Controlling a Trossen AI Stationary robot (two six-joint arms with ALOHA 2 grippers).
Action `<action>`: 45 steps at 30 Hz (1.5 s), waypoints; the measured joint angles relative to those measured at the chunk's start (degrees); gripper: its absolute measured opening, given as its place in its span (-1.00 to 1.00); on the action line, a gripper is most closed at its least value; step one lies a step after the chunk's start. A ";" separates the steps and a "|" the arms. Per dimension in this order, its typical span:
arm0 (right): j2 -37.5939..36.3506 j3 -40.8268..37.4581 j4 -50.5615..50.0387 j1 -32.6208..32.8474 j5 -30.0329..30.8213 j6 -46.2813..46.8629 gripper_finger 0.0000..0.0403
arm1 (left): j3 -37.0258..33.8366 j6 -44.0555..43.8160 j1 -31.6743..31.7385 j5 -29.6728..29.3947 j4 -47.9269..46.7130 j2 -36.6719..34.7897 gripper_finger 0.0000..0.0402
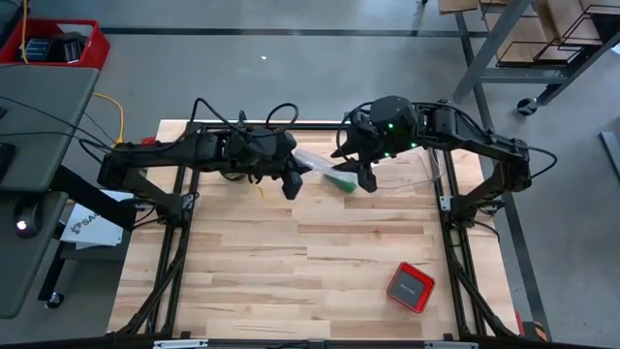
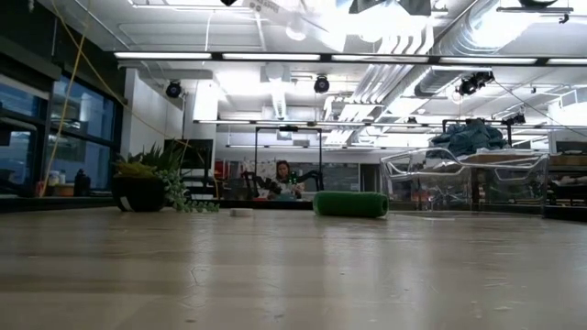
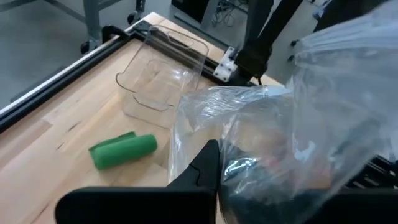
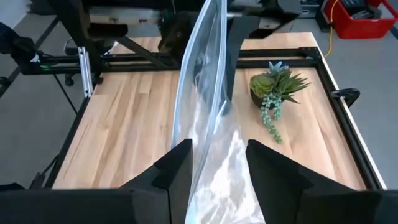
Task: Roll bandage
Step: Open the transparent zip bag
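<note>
The bright green bandage [image 1: 341, 181] lies as a small roll on its side on the wooden table, between the two grippers; it also shows in the low view [image 2: 350, 203] and the left wrist view [image 3: 123, 150]. No gripper touches it. A crinkly clear plastic bag [image 1: 315, 160] is held above the table by my left gripper [image 1: 291, 182]. Both grippers are raised above the roll, and only the left one is shut on the bag. My left gripper holds one end of the clear bag [image 3: 261, 155]. The bag billows over the gripper and hides one finger and the place of contact. The bag is clear of the table. My right gripper is part open, with the bag's other end [image 4: 217, 163] loose between its two fingers [image 4: 180, 165]. From there the bag stretches edge-on toward the left gripper, clear of the table.
A clear plastic tray [image 3: 163, 71] stands beyond the roll, toward the table's right edge. A small potted plant [image 4: 277, 87] and a small white tape ring [image 2: 241, 212] sit on the far left part. A red box [image 1: 410, 287] lies near the front right.
</note>
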 joint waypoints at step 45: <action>-0.74 0.00 -0.18 -1.53 -2.73 1.54 -0.46 | -0.02 -1.63 1.36 -6.84 3.32 0.00 -1.00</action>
